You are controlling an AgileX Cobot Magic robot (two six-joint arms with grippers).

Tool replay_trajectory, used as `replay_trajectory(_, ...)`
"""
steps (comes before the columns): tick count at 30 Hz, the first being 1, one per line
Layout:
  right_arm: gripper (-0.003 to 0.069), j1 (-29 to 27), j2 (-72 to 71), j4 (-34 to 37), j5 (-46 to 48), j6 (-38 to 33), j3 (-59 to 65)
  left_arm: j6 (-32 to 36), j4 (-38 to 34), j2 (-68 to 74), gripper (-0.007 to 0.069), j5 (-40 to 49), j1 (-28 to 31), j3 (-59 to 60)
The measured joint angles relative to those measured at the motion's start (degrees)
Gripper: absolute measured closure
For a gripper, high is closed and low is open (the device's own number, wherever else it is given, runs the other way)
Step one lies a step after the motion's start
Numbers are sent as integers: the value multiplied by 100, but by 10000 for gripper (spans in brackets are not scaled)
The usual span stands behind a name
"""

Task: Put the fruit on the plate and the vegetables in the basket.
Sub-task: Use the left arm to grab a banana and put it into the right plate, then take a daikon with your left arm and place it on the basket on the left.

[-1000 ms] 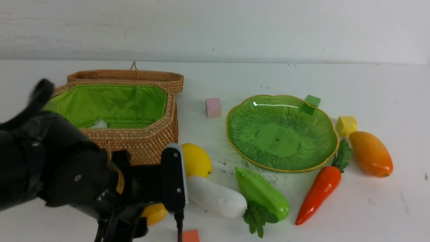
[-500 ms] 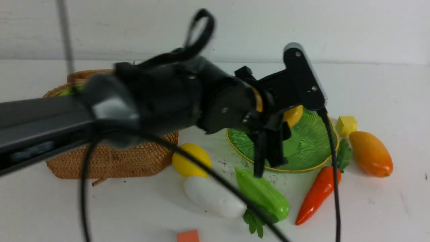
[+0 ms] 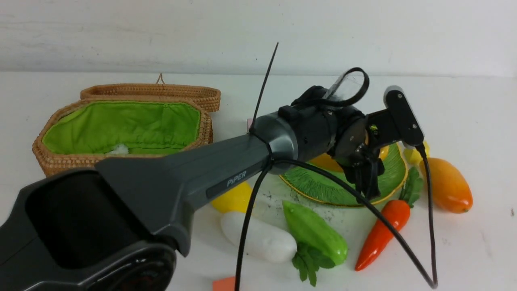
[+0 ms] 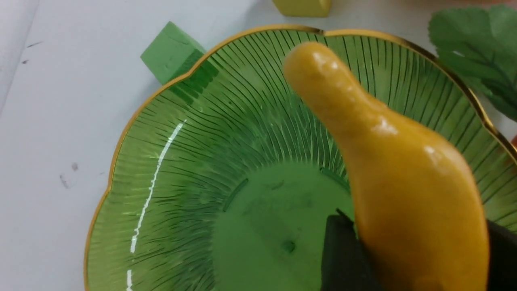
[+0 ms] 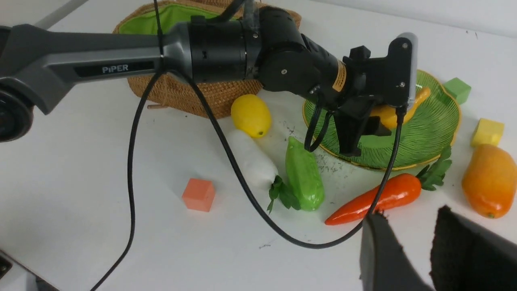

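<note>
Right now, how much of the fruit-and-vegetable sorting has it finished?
Nothing finished yet. The left gripper holds the banana over the plate, not yet set down. The lemon and mango lie on the table; radish, gourd and carrot wait outside the basket.

Three glossy toy fruits [image 5: 250, 115] and three toy vegetables [image 5: 303, 178]. One ribbed green glass plate [image 4: 181, 161], one green-lined wicker basket [image 3: 52, 163]. Three small coloured cubes [image 5: 198, 195] show clearly.

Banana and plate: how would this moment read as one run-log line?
left gripper: holding banana over plate | right gripper: open, empty | lemon, mango: on table | basket: lid open
</note>
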Motion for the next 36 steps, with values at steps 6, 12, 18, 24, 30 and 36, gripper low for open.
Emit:
replay_trajectory(6, 451, 0, 0, -6, 13, 0, 0, 0, -148, -6, 48, -31, 0, -17)
replay_trajectory(12, 448, 0, 0, -12, 64, 0, 0, -334, -182, -425, 82, 725, 0, -12)
replay_trajectory(18, 446, 0, 0, -25, 66, -79, 0, -1555, -209, -1783, 484, 2508, 0, -23)
replay_trajectory(24, 443, 0, 0, -42, 66, -143, 0, -1885, -211, -2652, 638, 3892, 0, -59)
replay_trajectory(30, 443, 0, 0, -17, 66, -154, 0, -1853, -160, -3452, 638, 3972, -14, 755)
replay_trajectory(36, 442, 0, 0, 160, 244, -279, 0, -582, -231, -4337, 638, 3964, -20, 2558)
